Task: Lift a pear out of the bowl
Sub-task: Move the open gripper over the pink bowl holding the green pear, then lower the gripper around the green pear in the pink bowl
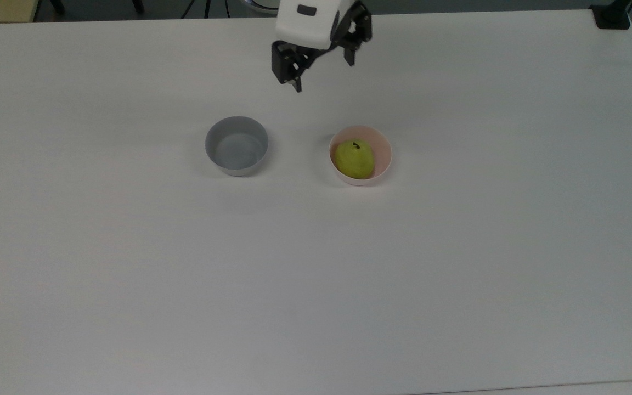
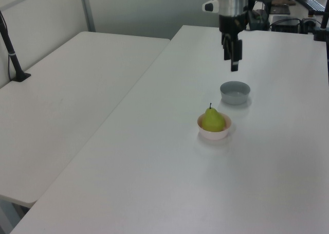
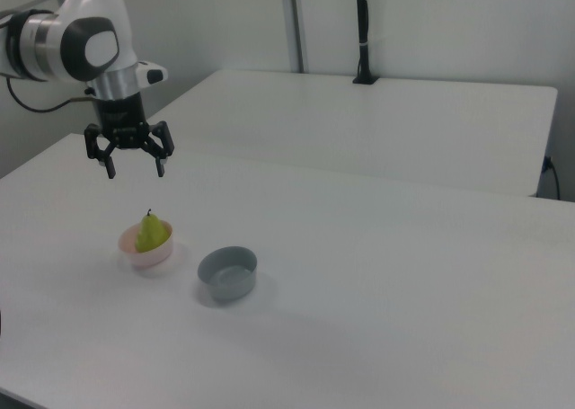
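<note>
Yellow-green pear (image 1: 355,159) with dark stem, in pale pink bowl (image 1: 383,151); grey bowl (image 1: 237,146); plain white table (image 1: 316,274); black gripper (image 1: 323,74).

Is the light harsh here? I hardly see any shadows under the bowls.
Top view: soft, even light, with faint shadows by the grey bowl and pink bowl. Right view: a dim smudge beside the grey bowl. Left view: no glare on the pear.
</note>
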You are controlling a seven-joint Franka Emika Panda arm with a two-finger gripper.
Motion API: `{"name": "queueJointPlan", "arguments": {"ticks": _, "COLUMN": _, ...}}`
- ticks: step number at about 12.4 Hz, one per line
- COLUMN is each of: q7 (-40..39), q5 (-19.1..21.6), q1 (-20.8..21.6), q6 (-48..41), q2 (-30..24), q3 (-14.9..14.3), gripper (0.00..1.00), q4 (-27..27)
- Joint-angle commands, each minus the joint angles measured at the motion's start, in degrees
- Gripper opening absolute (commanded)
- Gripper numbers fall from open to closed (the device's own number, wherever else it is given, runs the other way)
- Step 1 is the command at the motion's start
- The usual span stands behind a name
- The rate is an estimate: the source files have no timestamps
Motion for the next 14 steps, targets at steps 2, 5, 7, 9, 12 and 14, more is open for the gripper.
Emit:
{"name": "queueJointPlan", "arguments": {"ticks": 2, "q7": 12.02, "q5": -0.78, "q1": 5.23, "q6": 14.04, "q2": 3.17, "q3": -0.53, "gripper": 1.0, "q4": -7.05}}
{"name": "queueJointPlan", "arguments": {"ticks": 5, "q7": 12.03, "q5": -0.88, "q1": 5.4, "q6": 16.59, "q2": 5.47, "q3": -0.45, "gripper": 1.0, "q4": -7.23}}
{"name": "queueJointPlan", "arguments": {"ticks": 7, "q7": 12.03, "q5": -0.96, "q1": 5.4, "q6": 18.61, "q2": 6.97, "q3": -0.45, "gripper": 1.0, "q4": -7.23}}
{"name": "queueJointPlan", "arguments": {"ticks": 9, "q7": 12.03, "q5": -1.92, "q1": 5.4, "q6": 19.41, "q2": 8.11, "q3": -0.45, "gripper": 1.0, "q4": -7.23}}
{"name": "queueJointPlan", "arguments": {"ticks": 12, "q7": 11.94, "q5": -2.72, "q1": 6.01, "q6": 21.07, "q2": 10.92, "q3": -0.36, "gripper": 1.0, "q4": -7.31}}
{"name": "queueJointPlan", "arguments": {"ticks": 14, "q7": 12.03, "q5": -3.51, "q1": 6.46, "q6": 21.25, "q2": 11.89, "q3": -0.36, "gripper": 1.0, "q4": -7.31}}
